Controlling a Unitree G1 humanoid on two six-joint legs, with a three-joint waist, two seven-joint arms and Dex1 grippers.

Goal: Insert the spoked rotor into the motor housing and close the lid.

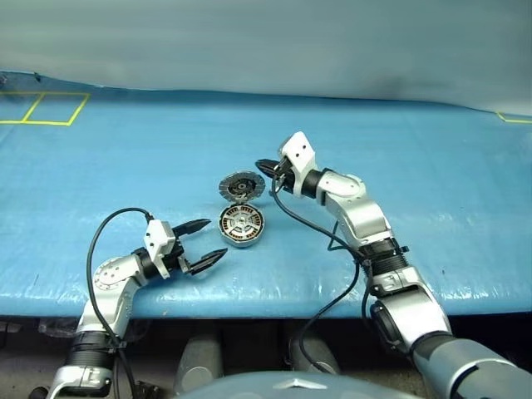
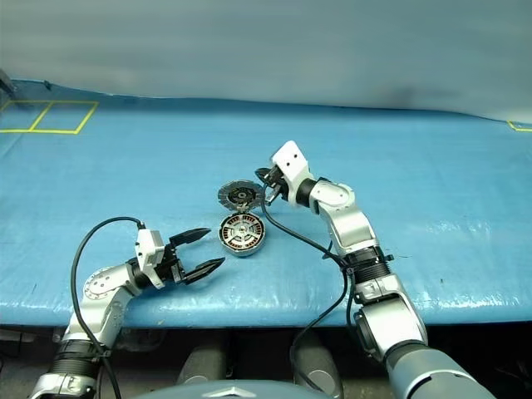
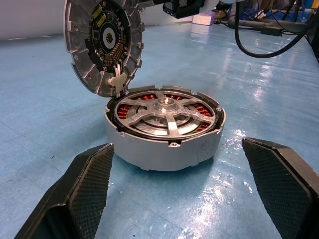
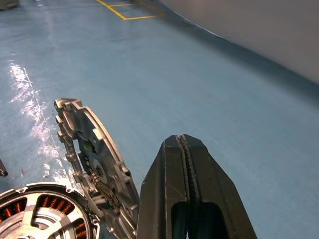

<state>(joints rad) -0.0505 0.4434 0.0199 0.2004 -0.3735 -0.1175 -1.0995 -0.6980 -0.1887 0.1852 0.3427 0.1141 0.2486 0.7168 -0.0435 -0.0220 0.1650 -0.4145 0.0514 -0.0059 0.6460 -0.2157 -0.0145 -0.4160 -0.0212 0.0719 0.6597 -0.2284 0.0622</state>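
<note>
The motor housing (image 1: 241, 225) sits on the blue table near the front edge, with the spoked rotor (image 3: 167, 111) seated inside over the copper windings. Its lid (image 1: 241, 186) stands up open at the housing's far edge, inner face toward me. My right gripper (image 1: 268, 168) is shut and empty, hovering just right of and behind the lid's upper rim; whether it touches the lid I cannot tell. My left gripper (image 1: 204, 243) is open, level, a short way left of the housing, its fingers (image 3: 82, 194) flanking the housing in the left wrist view.
The blue table (image 1: 416, 166) stretches wide around the housing. Yellow tape squares (image 1: 46, 108) mark its far left corner. The right arm's black cable (image 1: 320, 233) loops down to the right of the housing. A grey wall runs behind the table.
</note>
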